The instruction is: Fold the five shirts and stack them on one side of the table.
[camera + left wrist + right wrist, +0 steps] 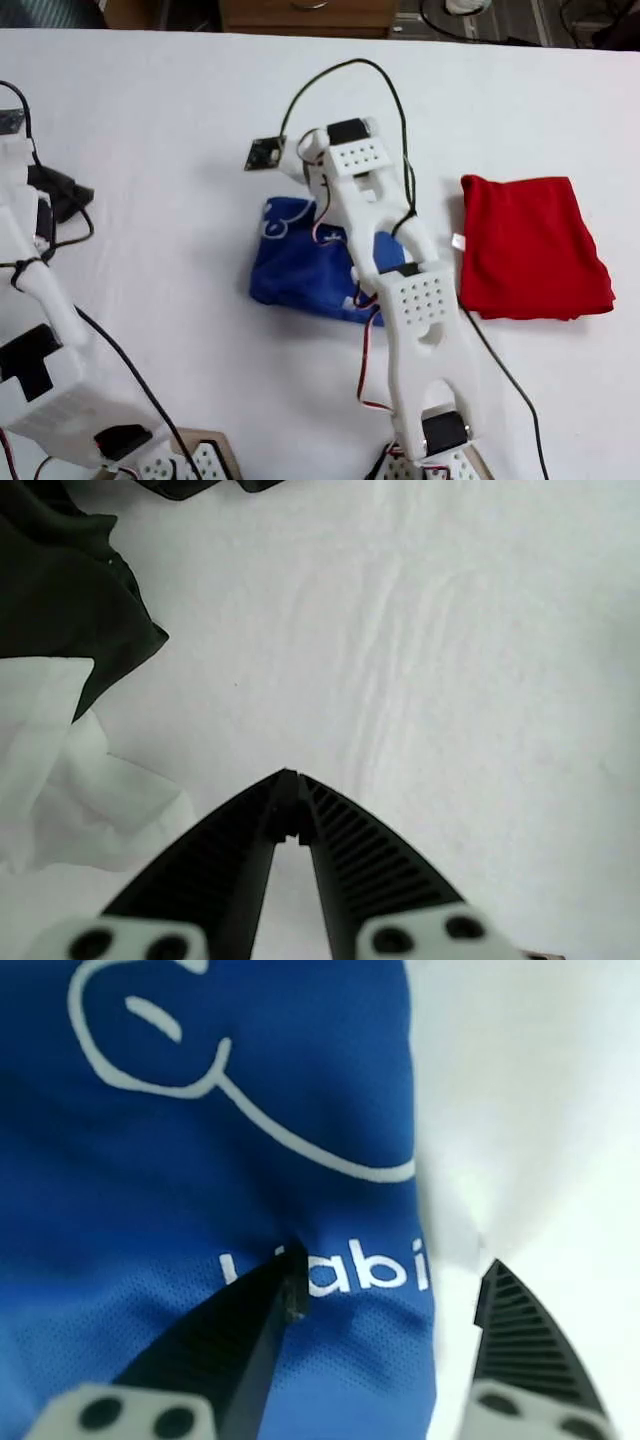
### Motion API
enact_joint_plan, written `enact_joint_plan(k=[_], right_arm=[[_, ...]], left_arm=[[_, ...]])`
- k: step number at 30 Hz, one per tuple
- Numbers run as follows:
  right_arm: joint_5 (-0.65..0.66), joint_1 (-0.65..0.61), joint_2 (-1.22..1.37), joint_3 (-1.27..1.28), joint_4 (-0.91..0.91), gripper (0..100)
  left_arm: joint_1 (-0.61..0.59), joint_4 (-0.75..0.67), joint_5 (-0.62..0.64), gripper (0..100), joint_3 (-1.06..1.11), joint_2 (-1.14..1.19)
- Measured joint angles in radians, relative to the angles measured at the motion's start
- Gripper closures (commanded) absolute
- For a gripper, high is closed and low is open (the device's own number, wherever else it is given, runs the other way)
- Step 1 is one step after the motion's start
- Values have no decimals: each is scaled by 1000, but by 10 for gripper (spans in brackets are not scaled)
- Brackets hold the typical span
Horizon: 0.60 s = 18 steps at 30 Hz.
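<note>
right gripper (390, 1278), wide open and empty, straddles an edge of the blue shirt (295, 265) at frame centre; left gripper (290, 792), pinched shut on nothing, is farther off.

Bright diffuse light; faint soft shadows; table (160, 110) nr overexposed.

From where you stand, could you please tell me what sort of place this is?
Probably a robotics lab bench: a white-covered table, the right arm with exposed wiring over a blue shirt, and a folded red shirt beside it.
</note>
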Motion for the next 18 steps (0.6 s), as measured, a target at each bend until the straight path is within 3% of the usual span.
enact_joint_plan(k=[18], right_arm=[[2, -6, -11, 107, 92, 718]], left_arm=[[-2, 21, 0, 973, 0, 0]])
